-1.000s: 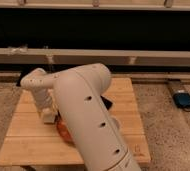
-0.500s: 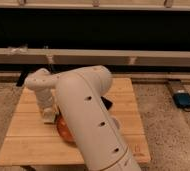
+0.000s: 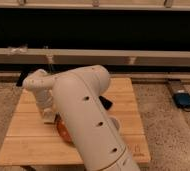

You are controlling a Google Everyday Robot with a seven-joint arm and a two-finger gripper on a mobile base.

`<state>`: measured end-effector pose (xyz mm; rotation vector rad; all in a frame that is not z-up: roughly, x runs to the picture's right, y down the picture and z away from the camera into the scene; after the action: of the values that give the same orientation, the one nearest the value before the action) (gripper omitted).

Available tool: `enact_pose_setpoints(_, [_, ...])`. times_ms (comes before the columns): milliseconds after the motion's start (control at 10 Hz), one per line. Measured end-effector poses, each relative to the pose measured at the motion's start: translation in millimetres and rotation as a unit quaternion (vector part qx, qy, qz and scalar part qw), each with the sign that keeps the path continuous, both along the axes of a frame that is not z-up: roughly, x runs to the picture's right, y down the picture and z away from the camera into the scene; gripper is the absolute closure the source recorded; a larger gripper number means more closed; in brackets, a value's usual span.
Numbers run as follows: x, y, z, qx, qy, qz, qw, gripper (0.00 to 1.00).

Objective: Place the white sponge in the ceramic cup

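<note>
My white arm [image 3: 88,115] fills the middle of the camera view and covers much of the wooden table [image 3: 28,145]. Its forearm drops from an elbow at the left down to the gripper [image 3: 49,119], which hangs low over the left-middle of the table, right beside the rim of the orange bowl [image 3: 63,132]. The bowl is mostly hidden behind the arm. The white sponge is hidden or out of view, and the edge of what is likely the ceramic cup shows just right of the arm. A corner of the black slab [image 3: 107,102] shows just right of the arm.
The table's bare planks show at the left, front left and right. A dark wall with a pale ledge [image 3: 138,56] runs behind it. A blue device [image 3: 184,100] lies on the speckled floor at the right. A dark object [image 3: 22,79] sits by the table's back left corner.
The elbow and forearm have stayed in about the same place over the table's left side. Nothing on the table has visibly moved.
</note>
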<state>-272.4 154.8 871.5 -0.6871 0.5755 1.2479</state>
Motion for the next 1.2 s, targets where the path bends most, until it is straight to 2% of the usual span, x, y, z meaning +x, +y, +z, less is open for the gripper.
enact_pose_setpoints(300, [0.1, 0.7, -0.4, 0.002, -0.004, -0.009, 0.9999, 0.87])
enact_pose_setpoints(500, [-5.0, -1.3, -8.9, 0.009, -0.018, -0.011, 0.9997, 1.00])
enact_pose_setpoints(800, [-6.0, -18.6, -42.7, 0.029, -0.048, -0.010, 0.9984, 1.00])
enact_pose_setpoints(1000, [-4.8, -29.5, -79.1, 0.052, -0.076, -0.017, 0.9956, 1.00])
enact_pose_setpoints(1100, [3.8, -38.9, -100.7, 0.070, -0.091, -0.018, 0.9932, 1.00])
enact_pose_setpoints(1200, [10.6, -43.1, -115.1, 0.081, -0.100, -0.014, 0.9916, 1.00])
